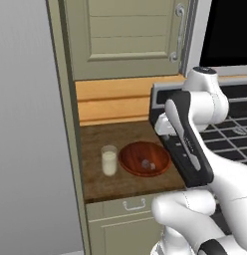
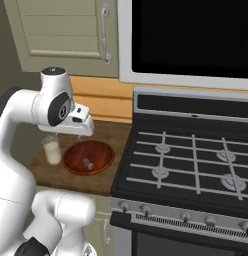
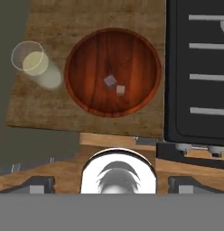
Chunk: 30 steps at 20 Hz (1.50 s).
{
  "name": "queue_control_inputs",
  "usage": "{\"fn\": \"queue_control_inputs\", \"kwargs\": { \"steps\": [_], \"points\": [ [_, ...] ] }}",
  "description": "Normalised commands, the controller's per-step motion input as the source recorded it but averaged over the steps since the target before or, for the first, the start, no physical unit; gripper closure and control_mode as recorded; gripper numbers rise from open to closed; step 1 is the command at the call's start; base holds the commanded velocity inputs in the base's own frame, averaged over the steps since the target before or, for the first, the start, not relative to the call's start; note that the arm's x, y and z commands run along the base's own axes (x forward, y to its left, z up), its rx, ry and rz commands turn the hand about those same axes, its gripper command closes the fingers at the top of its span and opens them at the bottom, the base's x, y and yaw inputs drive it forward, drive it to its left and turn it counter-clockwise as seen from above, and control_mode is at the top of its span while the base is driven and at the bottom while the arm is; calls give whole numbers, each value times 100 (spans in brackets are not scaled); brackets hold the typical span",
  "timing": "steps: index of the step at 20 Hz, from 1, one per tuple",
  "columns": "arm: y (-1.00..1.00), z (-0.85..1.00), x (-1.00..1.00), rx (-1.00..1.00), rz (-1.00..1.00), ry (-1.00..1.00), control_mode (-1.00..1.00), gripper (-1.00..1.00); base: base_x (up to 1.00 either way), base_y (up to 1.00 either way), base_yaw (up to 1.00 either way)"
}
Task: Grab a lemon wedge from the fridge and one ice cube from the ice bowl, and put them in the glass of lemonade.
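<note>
The ice bowl (image 3: 113, 72) sits centre-left on the wooden worktop (image 3: 50, 108), holding two ice cubes (image 3: 114, 85). The glass of lemonade (image 3: 36, 65) stands just beside it, upper left, apart from the rim. Pincer (image 3: 111, 184) at bottom edge, fingers spread apart, holding nothing. Stove (image 3: 197, 67) at right. No legible writing.

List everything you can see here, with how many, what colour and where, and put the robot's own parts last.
glass of lemonade: one, clear with pale yellow liquid, on the counter beside the bowl, apart from it.
ice bowl: one, reddish-brown wood, middle of the counter between glass and stove.
ice cubes: two, pale grey, near the bowl's centre.
counter: one, dark brown wood.
stove: one, black with grey grates, beside the counter.
upper cabinet: one, beige, above the counter.
drawer: one, beige, under the counter.
arm: one, white with dark joints, raised above the bowl.
gripper: one, open.
</note>
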Motion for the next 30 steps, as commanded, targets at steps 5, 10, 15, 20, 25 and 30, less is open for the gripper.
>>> {"fn": "queue_control_inputs", "kwargs": {
  "steps": [5, 10, 15, 20, 25, 30],
  "points": [
    [8, -100, 94, 3, 0, 25, -100, -100, 0, 0, 0],
    [3, -100, 79, 2, 1, 23, -100, -100, 0, 0, 0],
    [-4, -70, 35, -1, 12, 11, -100, -100, 0, 0, 0],
    [14, -27, 17, -5, 7, 0, -100, -100, 0, 0, 0],
    [21, -22, 4, -5, 1, 1, -100, -100, 0, 0, 0],
    [10, -22, 1, -4, 0, 0, -100, -100, 0, 0, 0]
  ]
}}
